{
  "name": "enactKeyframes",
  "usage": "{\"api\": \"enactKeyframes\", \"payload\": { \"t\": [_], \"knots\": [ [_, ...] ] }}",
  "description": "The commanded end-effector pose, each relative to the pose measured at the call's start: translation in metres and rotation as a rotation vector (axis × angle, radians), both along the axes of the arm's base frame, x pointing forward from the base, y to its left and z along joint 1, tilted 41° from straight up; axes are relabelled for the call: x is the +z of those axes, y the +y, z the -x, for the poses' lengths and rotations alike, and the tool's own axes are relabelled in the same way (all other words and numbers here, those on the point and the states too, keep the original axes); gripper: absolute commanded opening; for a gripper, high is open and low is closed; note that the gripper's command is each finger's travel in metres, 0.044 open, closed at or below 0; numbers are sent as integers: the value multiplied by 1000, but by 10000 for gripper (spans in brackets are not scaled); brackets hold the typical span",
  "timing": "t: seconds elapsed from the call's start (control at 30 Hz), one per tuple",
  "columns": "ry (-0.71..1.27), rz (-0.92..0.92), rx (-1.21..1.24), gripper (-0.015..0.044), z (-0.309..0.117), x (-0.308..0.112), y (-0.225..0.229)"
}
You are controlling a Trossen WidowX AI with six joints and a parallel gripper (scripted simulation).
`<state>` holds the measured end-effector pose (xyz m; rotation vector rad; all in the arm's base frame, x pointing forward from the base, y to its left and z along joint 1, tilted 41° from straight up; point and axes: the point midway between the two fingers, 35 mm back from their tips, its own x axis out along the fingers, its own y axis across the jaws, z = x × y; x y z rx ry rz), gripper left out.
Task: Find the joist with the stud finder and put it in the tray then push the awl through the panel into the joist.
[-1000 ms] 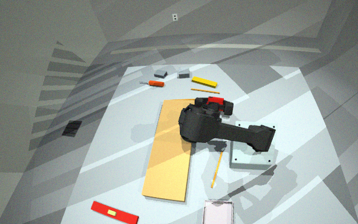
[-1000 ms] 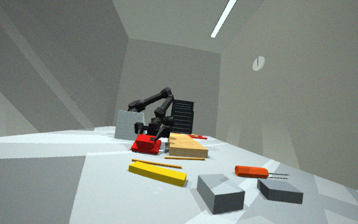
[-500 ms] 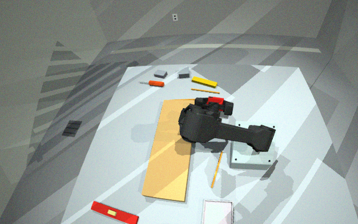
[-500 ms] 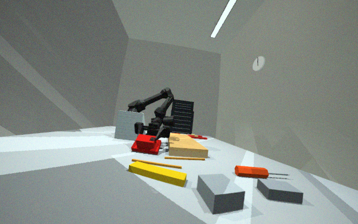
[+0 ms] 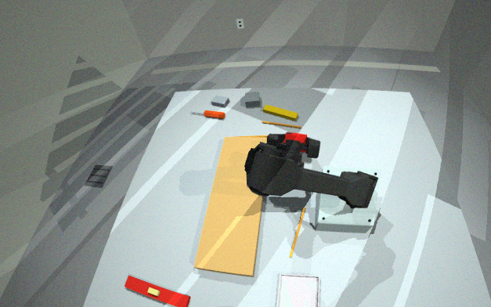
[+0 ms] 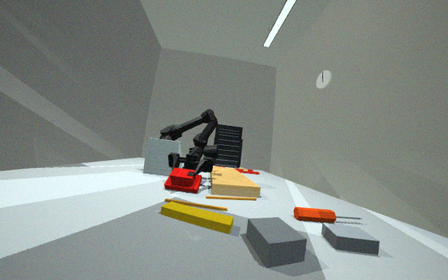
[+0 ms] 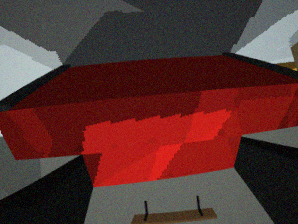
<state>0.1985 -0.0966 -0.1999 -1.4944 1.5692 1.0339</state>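
The worktop [image 5: 160,235] [image 6: 82,200] carries everything, with bands of light and shade across it. By the arm [image 5: 278,172] [image 6: 208,116], mounted on a pale pedestal [image 5: 344,228] [image 6: 161,158], part of the wooden panel [image 5: 224,219] [image 6: 229,181] is covered in the top view. The tray [image 5: 299,291] is cut off by that view's lower edge, and a red level [image 5: 168,294] [image 6: 250,171] is seen across from it.

The red stud finder [image 5: 295,137] [image 6: 183,181] [image 7: 162,142] is located beside the panel's far end, between the widely spread fingers of the pincer [image 5: 294,146] [image 6: 183,171] [image 7: 161,149]; whether it is gripped cannot be told. It seems to be set on the worktop, though its underside is poorly seen.

Beyond it are placed a yellow bar [image 5: 280,112] [image 6: 196,216], two grey blocks [image 5: 252,100] [image 6: 276,241] and the orange-handled awl [image 5: 214,114] [image 6: 314,214], which is laid flat. Thin orange sticks [image 5: 282,124] [image 6: 231,198] are also seen.
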Motion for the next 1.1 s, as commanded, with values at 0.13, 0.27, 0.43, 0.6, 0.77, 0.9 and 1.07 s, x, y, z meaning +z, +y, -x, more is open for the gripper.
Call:
{"api": "enactKeyframes", "payload": {
  "t": [0.13, 0.27, 0.43, 0.6, 0.77, 0.9, 1.07],
  "knots": [
    [-1, -14, 4, 378, 0, -1, 3],
    [-1, -14, 4, 378, 0, 0, 4],
    [-1, -14, 4, 378, 0, 0, 6],
    [-1, -14, 4, 378, 0, 0, 6],
    [-1, -14, 4, 378, 0, 0, 6],
    [-1, -14, 4, 378, 0, 0, 6],
    [-1, -14, 4, 378, 0, 0, 6]
  ]
}}
